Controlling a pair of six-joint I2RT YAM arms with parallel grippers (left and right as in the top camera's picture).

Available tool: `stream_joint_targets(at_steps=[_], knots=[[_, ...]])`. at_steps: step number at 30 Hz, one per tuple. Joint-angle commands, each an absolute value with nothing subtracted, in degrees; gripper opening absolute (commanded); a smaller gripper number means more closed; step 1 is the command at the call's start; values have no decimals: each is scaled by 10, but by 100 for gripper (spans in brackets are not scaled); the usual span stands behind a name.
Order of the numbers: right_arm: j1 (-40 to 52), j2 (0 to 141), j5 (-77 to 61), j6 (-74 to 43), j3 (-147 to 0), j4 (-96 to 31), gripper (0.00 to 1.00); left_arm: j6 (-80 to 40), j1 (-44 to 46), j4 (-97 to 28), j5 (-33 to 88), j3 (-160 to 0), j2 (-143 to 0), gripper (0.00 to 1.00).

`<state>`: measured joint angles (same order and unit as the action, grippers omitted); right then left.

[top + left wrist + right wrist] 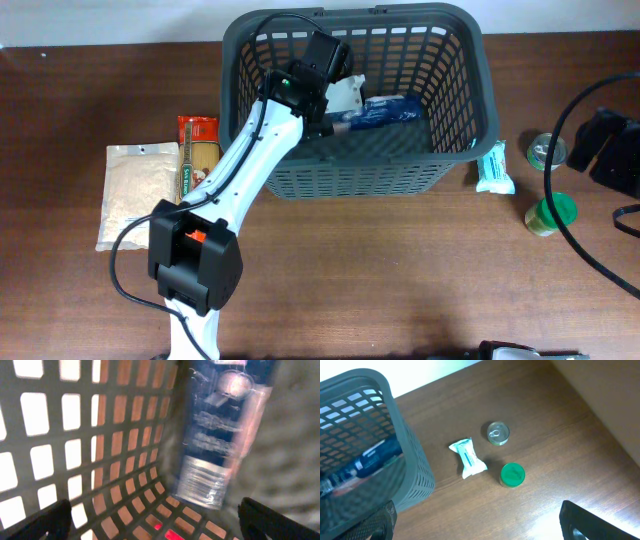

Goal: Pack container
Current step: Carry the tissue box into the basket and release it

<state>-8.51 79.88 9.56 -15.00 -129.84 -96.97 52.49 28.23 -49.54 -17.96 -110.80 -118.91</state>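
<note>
The dark grey lattice basket stands at the back middle of the table. My left gripper reaches down inside it, near its left wall. In the left wrist view the left gripper is open and empty well above the basket floor. A dark blue packet lies just ahead of the fingers, and it also shows in the overhead view. My right gripper hovers at the right edge, open and empty. The right wrist view shows the basket at its left.
Left of the basket lie a red and yellow pasta box and a beige bag. Right of it are a teal-white packet, a round tin can and a green-lidded jar.
</note>
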Motion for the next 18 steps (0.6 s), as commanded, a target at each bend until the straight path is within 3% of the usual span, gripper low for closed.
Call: stream_joint_targets(at_steps=[1, 12, 18], knots=[[-83, 799, 97, -153, -1299, -973, 99, 454, 286, -495, -199, -1138, -1146, 99], [-83, 799, 97, -153, -1299, -973, 99, 390, 280, -542, -203, -1194, -950, 99], [-83, 799, 96, -153, -1299, -973, 99, 305, 189, -577, -219, -1193, -860, 99]])
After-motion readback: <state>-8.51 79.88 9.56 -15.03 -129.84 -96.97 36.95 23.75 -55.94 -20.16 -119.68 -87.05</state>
